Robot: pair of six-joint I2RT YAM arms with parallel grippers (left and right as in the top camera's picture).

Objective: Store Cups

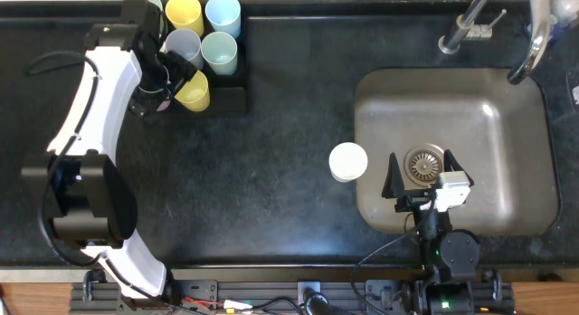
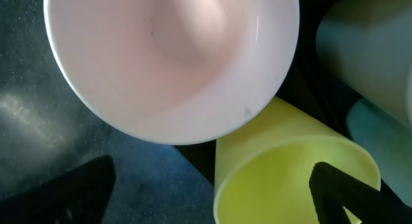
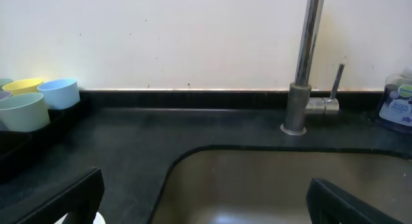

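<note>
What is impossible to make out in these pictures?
Top view: the left arm covers most of the pink cup and half of the green cup.
Left wrist view: the pink cup is cut off by the edge; whether the left claw touches the yellow cup is unclear.
Right wrist view: the white cup is a sliver cut off by the edge.
</note>
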